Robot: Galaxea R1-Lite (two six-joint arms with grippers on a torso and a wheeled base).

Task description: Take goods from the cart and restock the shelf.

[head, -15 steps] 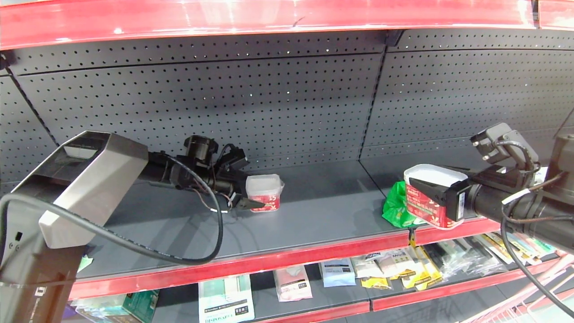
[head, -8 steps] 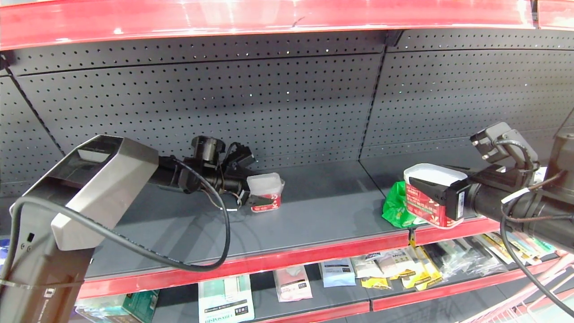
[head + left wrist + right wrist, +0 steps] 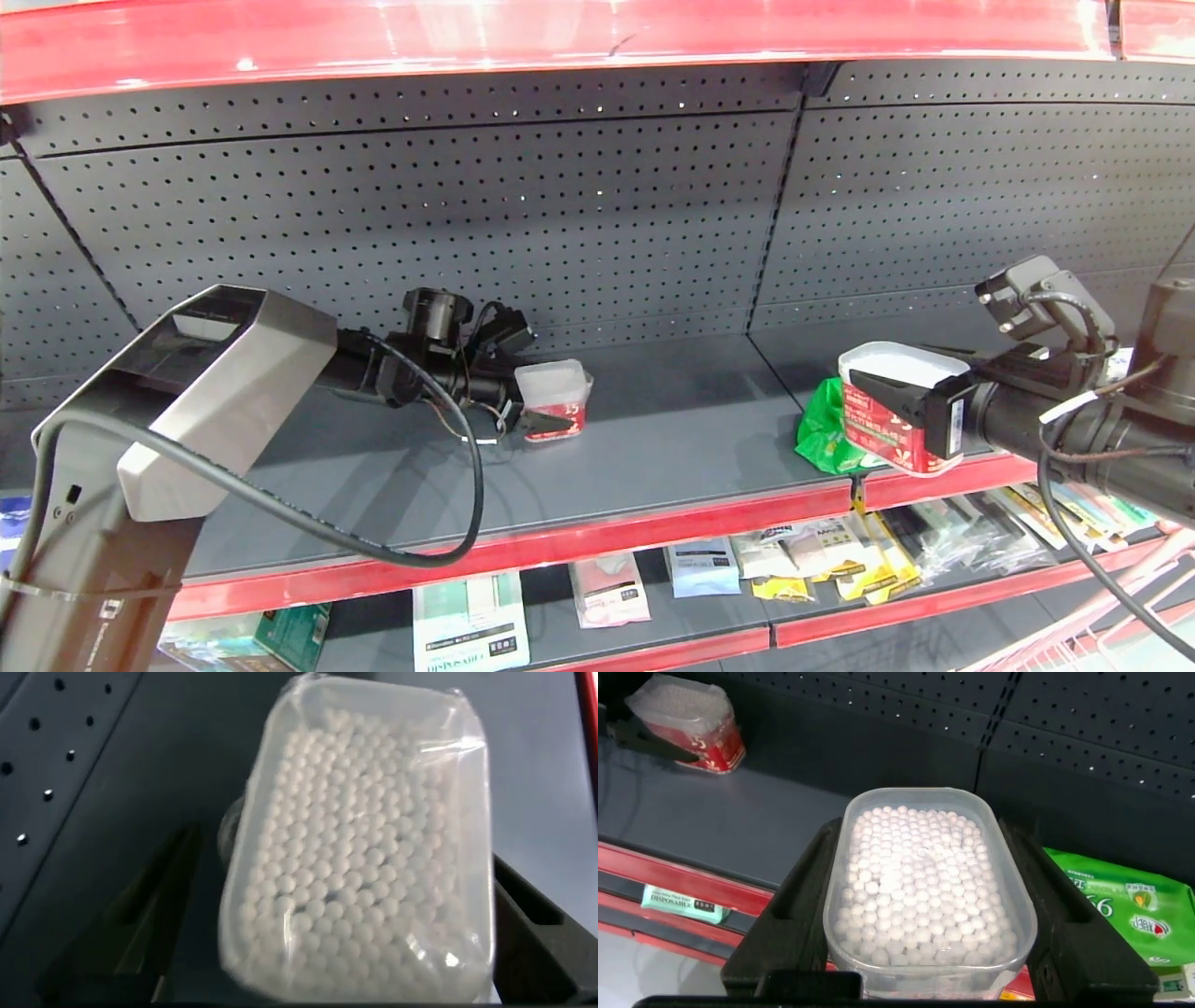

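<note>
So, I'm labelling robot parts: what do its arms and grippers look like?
The left arm has a boxy silver link, a looping black cable and a black wrist. The right arm is a black cylinder with a white band and a grey camera. The left gripper and right gripper have black fingers.

- Two clear tubs of cotton swabs: the left tub [image 3: 560, 385] on the middle board, the right tub [image 3: 898, 362] over that board's near edge, further right;
- One green packet [image 3: 823, 429], just left of the right tub;
- Two grippers: left gripper [image 3: 549, 411]; right gripper [image 3: 887, 403];
- Three red-edged boards: top board [image 3: 560, 37]; middle board [image 3: 672, 448]; bottom board [image 3: 551, 607];
- Flat packets [image 3: 609, 588] on the bottom board: at least eight; the overlapping heap at the right cannot be counted.
</note>
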